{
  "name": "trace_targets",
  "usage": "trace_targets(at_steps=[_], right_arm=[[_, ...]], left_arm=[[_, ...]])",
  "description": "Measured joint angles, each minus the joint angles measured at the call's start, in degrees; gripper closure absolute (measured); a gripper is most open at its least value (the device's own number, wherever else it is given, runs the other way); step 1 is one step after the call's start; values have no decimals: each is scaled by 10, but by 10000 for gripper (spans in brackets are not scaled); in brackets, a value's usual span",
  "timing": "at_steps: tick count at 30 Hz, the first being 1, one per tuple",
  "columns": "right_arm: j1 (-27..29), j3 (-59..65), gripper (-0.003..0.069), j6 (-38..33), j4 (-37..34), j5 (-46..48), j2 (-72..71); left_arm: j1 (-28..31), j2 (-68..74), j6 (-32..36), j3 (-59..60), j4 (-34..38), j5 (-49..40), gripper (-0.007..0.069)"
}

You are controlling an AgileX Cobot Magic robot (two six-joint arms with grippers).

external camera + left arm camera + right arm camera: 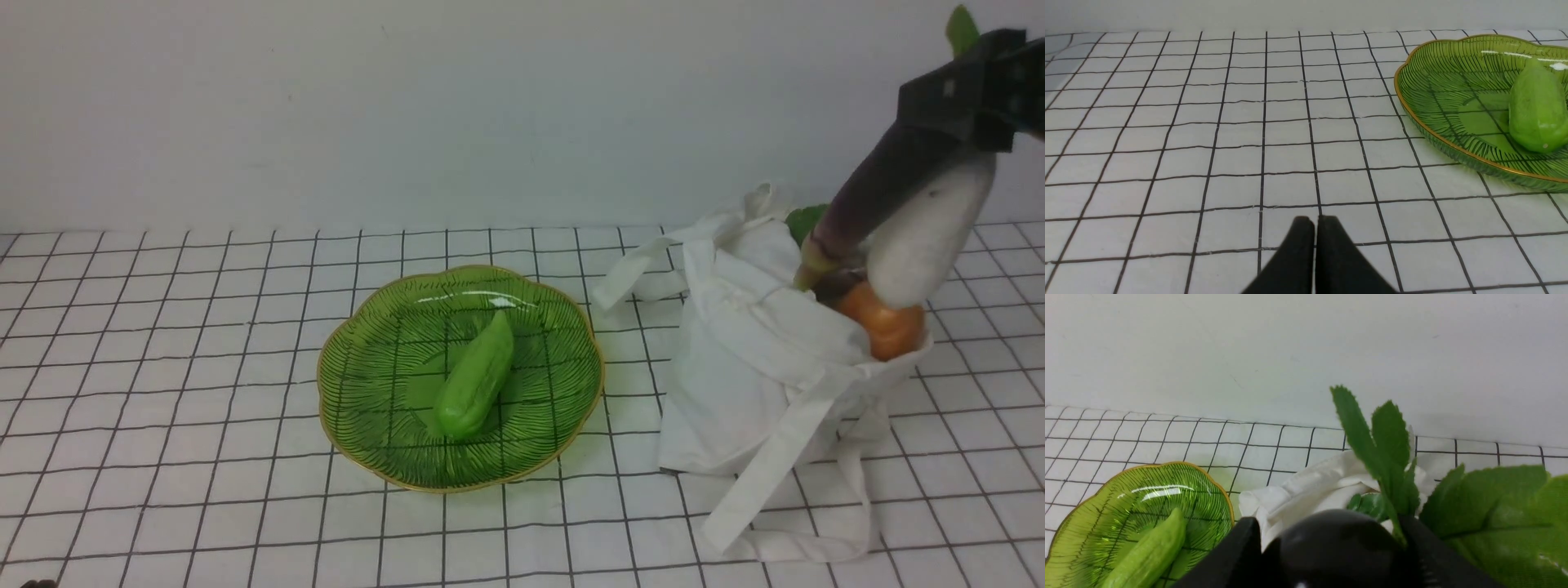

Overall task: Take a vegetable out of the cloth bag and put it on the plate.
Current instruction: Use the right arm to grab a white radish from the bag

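Left hand (1315,223): fingertips together, nothing between. Centre-left: scalloped green glass plate (375,425) on gridded desk (163,392), bearing light green cucumber (478,376). Right: off-white cloth bag (735,367), orange vegetable (886,322) at its mouth. Upper right: right hand (947,114) grips purple eggplant (882,188); white radish (931,229) slants beside it, over the bag; whether also gripped, cannot tell.

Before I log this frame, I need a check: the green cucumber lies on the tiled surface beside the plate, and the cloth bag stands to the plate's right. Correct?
Not quite: the cucumber lies on the plate, as the front view shows.
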State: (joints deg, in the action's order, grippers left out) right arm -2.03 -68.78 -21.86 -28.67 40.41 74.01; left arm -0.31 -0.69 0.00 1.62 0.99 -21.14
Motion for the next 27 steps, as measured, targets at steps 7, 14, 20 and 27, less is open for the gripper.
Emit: trace_targets(at_steps=[7,14,20,27], right_arm=[[0,0,281,-7,-1,-33,18],[0,0,281,-39,-58,-39,61],[0,0,281,-88,-110,-39,101],[0,-4,281,-92,-127,-17,149]], left_arm=[[0,0,0,0,0,0,632],[0,0,0,0,0,0,632],[0,0,0,0,0,0,632],[0,0,0,0,0,0,632]])
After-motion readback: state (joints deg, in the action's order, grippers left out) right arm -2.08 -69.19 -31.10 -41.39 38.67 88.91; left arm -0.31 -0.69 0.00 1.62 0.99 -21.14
